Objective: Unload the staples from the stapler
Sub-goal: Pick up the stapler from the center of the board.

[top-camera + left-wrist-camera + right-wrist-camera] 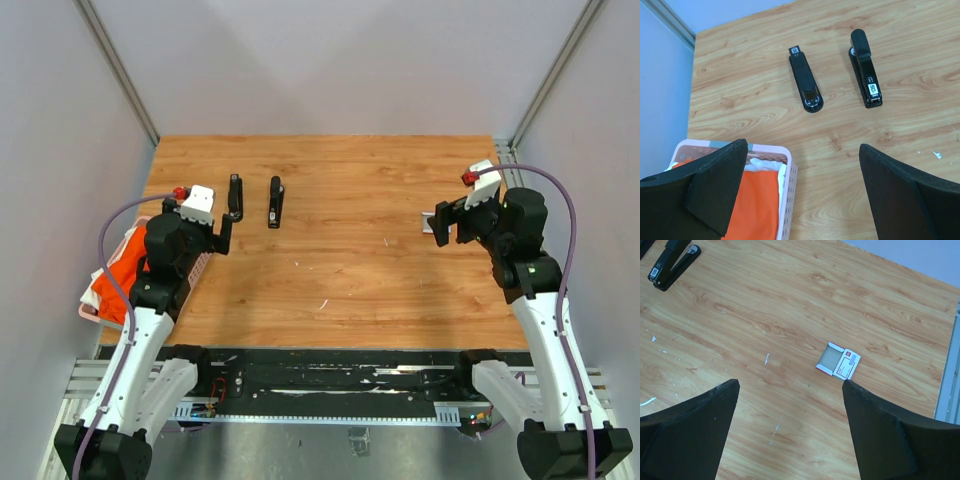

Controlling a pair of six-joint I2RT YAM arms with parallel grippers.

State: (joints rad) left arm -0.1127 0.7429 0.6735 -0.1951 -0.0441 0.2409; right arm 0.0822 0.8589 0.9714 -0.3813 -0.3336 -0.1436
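While the left gripper (802, 146) hovers agape, the right gripper (790, 384) does likewise.

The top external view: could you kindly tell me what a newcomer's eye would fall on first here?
Most striking are the left stapler and the right stapler, both black, lying roughly parallel on the far left of the table. Next comes the orange cloth in a pink basket at the table's left edge, then the small white box with red print, lying open on the right.
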